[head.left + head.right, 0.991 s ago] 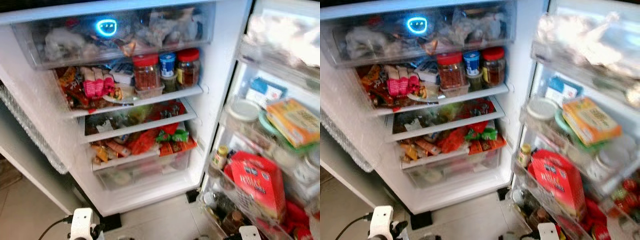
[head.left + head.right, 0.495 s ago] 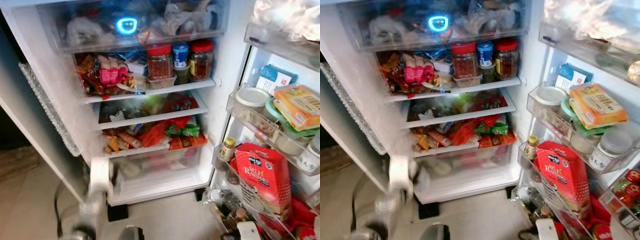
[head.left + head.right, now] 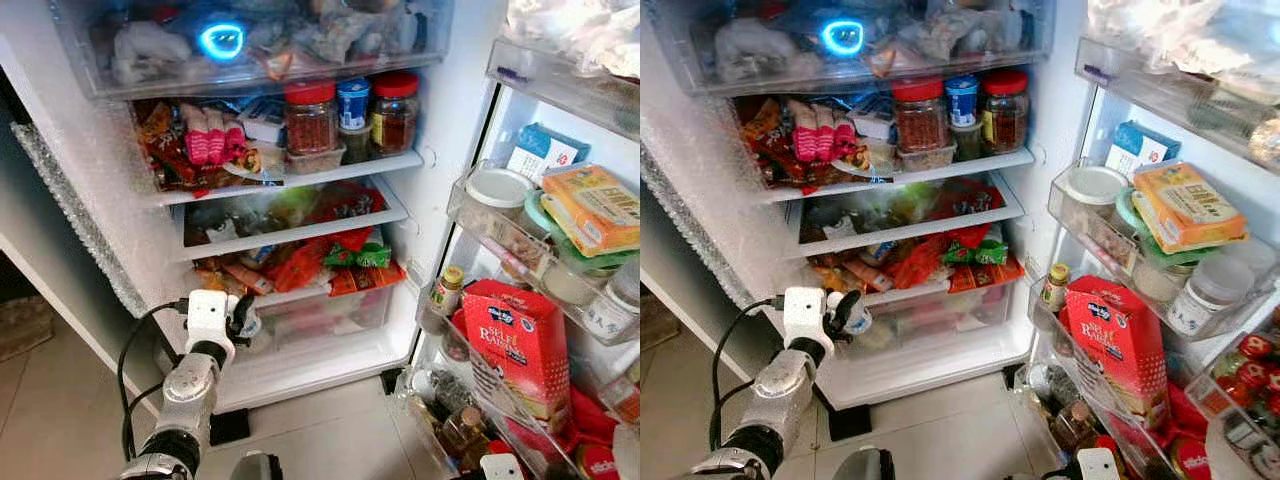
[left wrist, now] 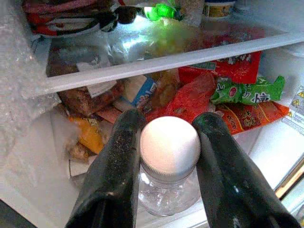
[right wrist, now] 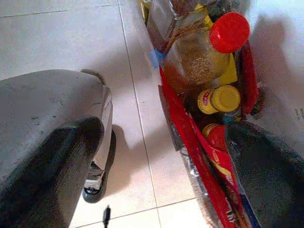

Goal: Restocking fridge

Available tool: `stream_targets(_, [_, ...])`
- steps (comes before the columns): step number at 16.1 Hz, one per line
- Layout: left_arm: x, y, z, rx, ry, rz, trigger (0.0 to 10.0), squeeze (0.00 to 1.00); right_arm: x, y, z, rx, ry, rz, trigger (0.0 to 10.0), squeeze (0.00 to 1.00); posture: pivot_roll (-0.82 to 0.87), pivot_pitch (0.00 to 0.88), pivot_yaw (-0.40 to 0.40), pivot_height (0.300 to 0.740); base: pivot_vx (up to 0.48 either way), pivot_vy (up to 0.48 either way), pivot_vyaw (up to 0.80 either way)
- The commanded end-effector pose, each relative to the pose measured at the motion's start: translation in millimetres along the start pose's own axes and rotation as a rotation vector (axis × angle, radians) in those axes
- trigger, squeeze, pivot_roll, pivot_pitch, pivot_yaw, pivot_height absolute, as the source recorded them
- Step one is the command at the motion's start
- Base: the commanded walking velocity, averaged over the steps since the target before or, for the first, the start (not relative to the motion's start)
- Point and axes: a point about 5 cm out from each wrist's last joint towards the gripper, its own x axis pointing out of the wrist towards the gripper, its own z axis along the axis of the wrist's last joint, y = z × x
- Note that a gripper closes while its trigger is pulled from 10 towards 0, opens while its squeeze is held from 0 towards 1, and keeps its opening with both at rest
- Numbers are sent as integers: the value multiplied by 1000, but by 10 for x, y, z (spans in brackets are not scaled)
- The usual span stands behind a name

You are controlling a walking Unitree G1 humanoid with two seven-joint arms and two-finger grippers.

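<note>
Two red-lidded jars [image 3: 312, 118], one blue-lidded tub [image 3: 353, 102], one red carton [image 3: 520, 345].

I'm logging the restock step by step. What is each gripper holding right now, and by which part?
The left gripper holds a clear bottle by its neck, just under the white cap. The right gripper is open and holds nothing.

A pale tiled floor [image 3: 330, 425] stretches before the appliance. At the left, a sheet of bubble wrap [image 3: 75, 215] hangs along the white side wall. A black cable [image 3: 128, 385] loops above the near-left tiles.
</note>
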Motion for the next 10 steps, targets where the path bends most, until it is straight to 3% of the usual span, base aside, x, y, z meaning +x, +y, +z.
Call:
stream_targets(1, [-2,2,31,3,-24,3,10000,0,-2,10,-5,6,-6,5,10000,0,-139,0,34,641,0,0,0])
stream_targets(6, [37,-151,135,118,-75,-84,10000,0,1,6,17,23,-16,-4,10000,0,-145,0,34,641,210,0,0])
stream_targets(10, [46,-204,171,129,-97,-100,10000,0,3,3,24,16,-15,-7,10000,0,-143,0,31,641,302,0,0])
